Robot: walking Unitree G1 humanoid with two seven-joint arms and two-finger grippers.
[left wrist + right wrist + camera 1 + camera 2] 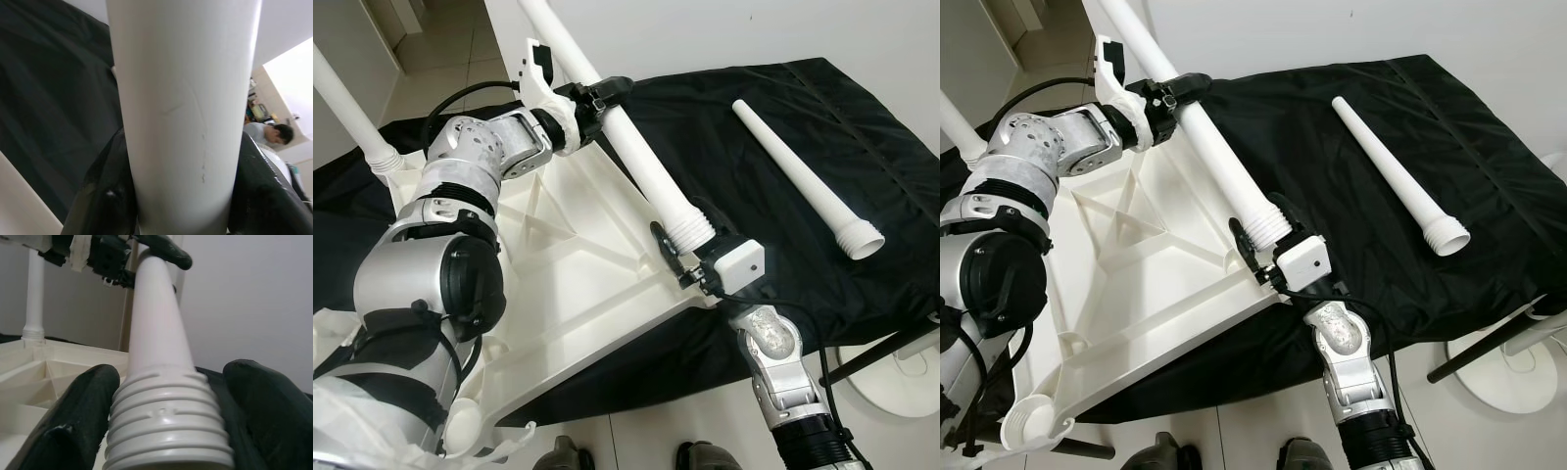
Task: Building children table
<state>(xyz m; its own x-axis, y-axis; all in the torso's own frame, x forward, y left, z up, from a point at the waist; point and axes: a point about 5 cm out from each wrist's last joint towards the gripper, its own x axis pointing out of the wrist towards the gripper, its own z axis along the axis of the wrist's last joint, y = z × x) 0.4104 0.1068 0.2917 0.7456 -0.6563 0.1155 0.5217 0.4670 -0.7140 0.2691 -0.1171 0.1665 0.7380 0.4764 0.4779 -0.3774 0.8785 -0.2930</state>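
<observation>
Held part: long white plastic table leg (636, 147), rigid, light, smooth.
Left gripper (592, 98): clamped on far shaft.
Right gripper (1268, 257): fingers (78, 416) astride threaded end, contact unclear.
Best hold: ribbed threads, less slippery.

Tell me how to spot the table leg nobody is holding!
Find the black cloth covering the surface. To the right of the upside-down white tabletop, one white leg lies flat by itself. Unlike the leg held by the left gripper, nothing touches it.
</observation>
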